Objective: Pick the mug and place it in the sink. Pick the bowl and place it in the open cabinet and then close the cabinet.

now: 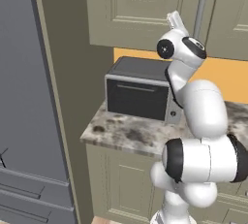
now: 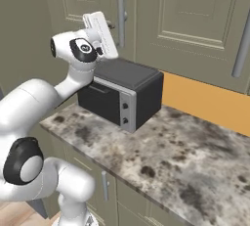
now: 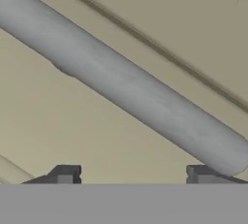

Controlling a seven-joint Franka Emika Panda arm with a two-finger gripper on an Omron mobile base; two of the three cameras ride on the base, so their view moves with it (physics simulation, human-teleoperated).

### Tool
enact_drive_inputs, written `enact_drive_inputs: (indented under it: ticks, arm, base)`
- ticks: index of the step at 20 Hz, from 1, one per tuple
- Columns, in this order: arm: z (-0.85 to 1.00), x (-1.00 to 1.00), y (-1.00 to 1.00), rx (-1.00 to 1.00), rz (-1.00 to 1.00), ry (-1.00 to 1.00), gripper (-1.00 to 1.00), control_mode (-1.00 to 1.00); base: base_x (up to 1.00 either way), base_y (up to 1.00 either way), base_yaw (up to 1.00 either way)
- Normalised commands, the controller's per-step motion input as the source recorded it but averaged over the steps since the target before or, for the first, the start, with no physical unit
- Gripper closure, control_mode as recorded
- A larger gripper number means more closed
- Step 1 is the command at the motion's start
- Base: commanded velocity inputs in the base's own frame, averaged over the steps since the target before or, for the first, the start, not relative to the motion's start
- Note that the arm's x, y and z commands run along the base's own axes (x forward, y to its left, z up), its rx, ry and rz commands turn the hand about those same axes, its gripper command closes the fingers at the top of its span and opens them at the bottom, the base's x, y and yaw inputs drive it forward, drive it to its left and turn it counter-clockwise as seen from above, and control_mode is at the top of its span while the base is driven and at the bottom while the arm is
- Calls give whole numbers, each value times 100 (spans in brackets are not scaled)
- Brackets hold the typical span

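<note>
Cabinet [image 2: 93, 5]: upper left of right base view, door shut, grey bar handle [image 3: 121, 89] diagonal across hand view. End effector [image 3: 131, 173]: open, fingertips just beside handle, holding nothing. Toaster oven [image 2: 124, 95] on counter [image 2: 185, 156] below

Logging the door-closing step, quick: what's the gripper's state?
Gripper: open, holding nothing, fingertips up close to the cabinet's bar handle.
</note>
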Motion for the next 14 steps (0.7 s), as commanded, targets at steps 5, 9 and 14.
enact_drive_inputs:
  ticks: [5,9,14]
  arm:
    - [-17,69,-29,0,0,-3,-100,-100]
    - [-19,63,-28,0,0,-3,-100,-100]
    - [-22,63,-34,0,0,-4,-100,-100]
  base:
    - [0,0,0]
    - [0,0,0]
    - [0,0,0]
